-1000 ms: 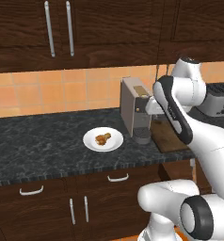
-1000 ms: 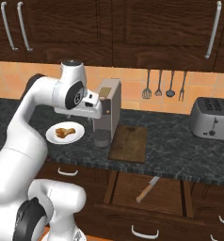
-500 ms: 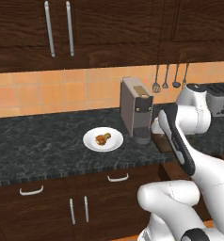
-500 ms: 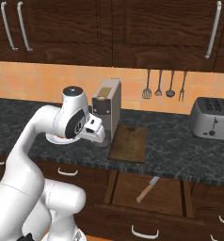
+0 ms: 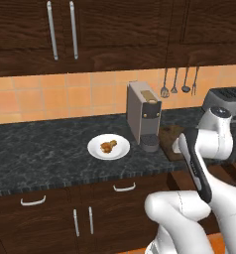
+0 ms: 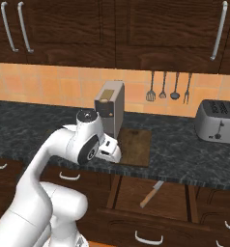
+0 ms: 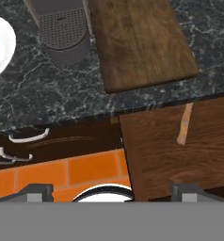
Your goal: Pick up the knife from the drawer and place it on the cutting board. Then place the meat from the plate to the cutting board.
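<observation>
The knife (image 7: 183, 124) lies in the open drawer (image 7: 156, 155) below the counter edge, slim, with a pale handle; it also lies there at the knife (image 6: 151, 193). The dark brown cutting board (image 7: 140, 42) rests on the counter just behind the drawer, bare, right of the coffee machine. My gripper (image 7: 114, 192) is open, its fingertips (image 7: 36, 192) wide apart with nothing between them, hovering over the drawer's left front, apart from the knife. The white plate (image 5: 108, 147) holds the meat (image 5: 108, 146), a golden-brown drumstick, left of the machine.
A grey coffee machine (image 5: 145, 115) stands between plate and cutting board (image 6: 136, 146). A toaster (image 6: 218, 120) sits at the counter's right end. Ladles and a spatula (image 6: 167, 86) hang on the tiled wall. Closed cabinet doors with white handles (image 7: 27, 136) lie left of the drawer.
My arm has swung down and to the right from beside the coffee machine, and the hand now hangs low in front of the counter edge over the open drawer. Nothing else moved.
</observation>
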### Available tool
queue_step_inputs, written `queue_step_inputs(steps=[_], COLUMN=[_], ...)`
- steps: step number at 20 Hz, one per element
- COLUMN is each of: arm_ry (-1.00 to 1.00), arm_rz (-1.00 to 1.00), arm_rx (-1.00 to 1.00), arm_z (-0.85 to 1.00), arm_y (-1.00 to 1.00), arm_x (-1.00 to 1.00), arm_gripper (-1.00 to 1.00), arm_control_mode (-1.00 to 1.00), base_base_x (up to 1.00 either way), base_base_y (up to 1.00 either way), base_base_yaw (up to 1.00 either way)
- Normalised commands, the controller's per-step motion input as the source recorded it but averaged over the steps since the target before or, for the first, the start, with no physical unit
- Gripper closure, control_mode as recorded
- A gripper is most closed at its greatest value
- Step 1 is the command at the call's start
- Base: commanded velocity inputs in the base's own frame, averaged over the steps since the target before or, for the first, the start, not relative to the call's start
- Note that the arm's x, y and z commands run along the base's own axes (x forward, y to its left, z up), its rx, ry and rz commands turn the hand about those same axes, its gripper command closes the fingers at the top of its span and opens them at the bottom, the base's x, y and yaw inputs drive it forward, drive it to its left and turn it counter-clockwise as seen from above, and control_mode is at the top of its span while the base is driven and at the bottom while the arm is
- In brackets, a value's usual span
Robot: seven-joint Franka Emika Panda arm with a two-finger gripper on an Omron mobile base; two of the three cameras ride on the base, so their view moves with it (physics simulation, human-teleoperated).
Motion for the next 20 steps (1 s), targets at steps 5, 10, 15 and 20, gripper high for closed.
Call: queue_step_inputs(steps=[5,10,15,20], arm_ry=[0.0,0.01,0.08,0.07], arm_rz=[0.0,0.0,0.0,0.0], arm_rx=[0.0,0.0,0.0,0.0], arm_z=[-0.4,-0.51,-0.46,-0.33], arm_y=[-1.0,-0.99,-0.91,-0.55], arm_x=[-0.2,-0.07,0.0,0.0], arm_gripper=[-1.0,-1.0,-1.0,-1.0], arm_control_mode=[-1.0,-1.0,-1.0,-1.0], base_base_x=[0.0,0.0,0.0,0.0], base_base_y=[0.0,0.0,0.0,0.0], base_base_yaw=[0.0,0.0,0.0,0.0])
